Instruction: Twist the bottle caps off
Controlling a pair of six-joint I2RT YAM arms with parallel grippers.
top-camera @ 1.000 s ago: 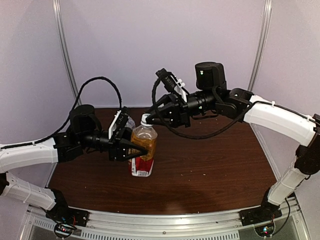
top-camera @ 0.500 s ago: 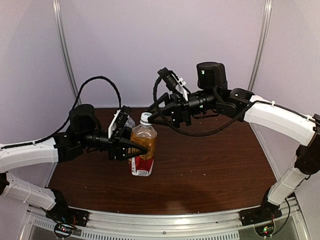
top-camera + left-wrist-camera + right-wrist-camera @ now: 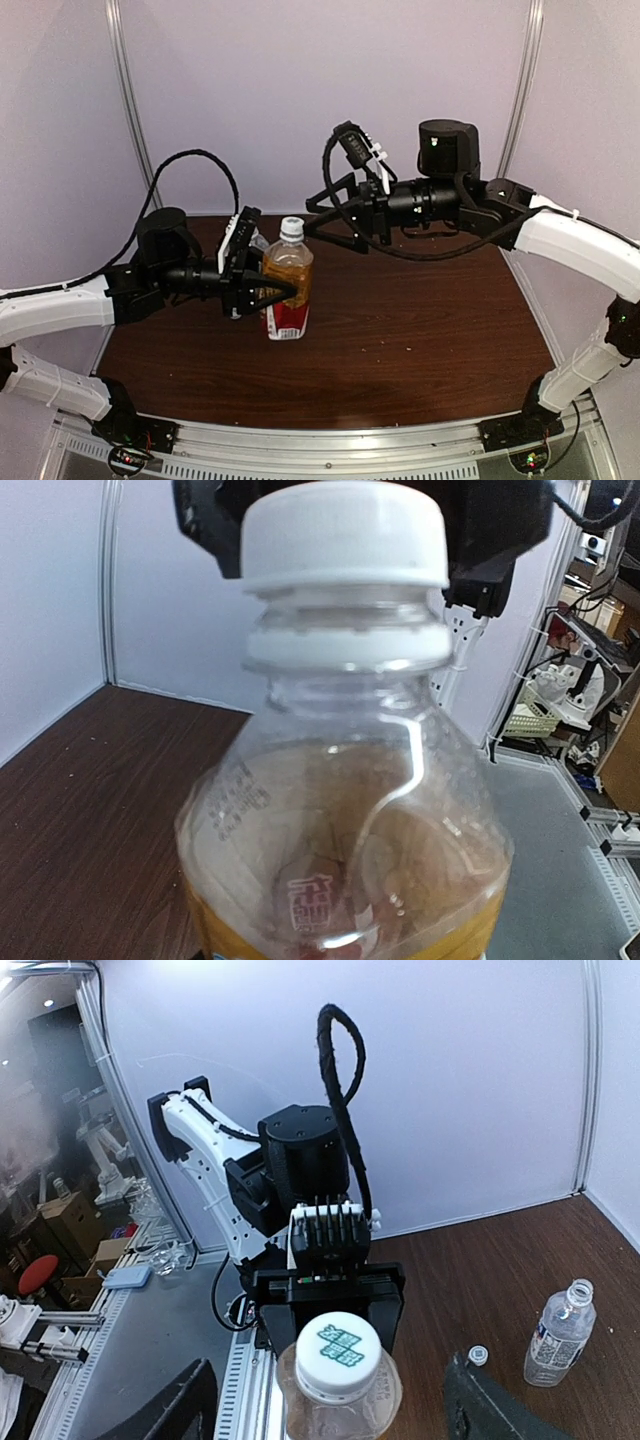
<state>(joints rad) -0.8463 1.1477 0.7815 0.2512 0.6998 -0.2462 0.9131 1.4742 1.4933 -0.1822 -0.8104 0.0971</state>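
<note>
There are two bottles and two caps. The amber bottle [image 3: 287,290] is held upright above the tabletop [image 3: 420,330] near the middle of the overhead view, its white cap [image 3: 291,228] on its neck. The left jaws are clamped on its body from the left side of the frame. The right jaws are spread apart and hang just right of the cap without touching it. The left wrist view shows that cap [image 3: 343,535] close up, sitting above the neck ring, with amber liquid low in the frame. Only the right wrist view shows the other pair clearly. The clear bottle [image 3: 560,1335] stands uncapped at the lower right, and a loose cap [image 3: 478,1356] lies on the tabletop just beside it. That view also shows green print on the amber bottle's cap [image 3: 338,1345], between two spread fingers [image 3: 180,1410].
</note>
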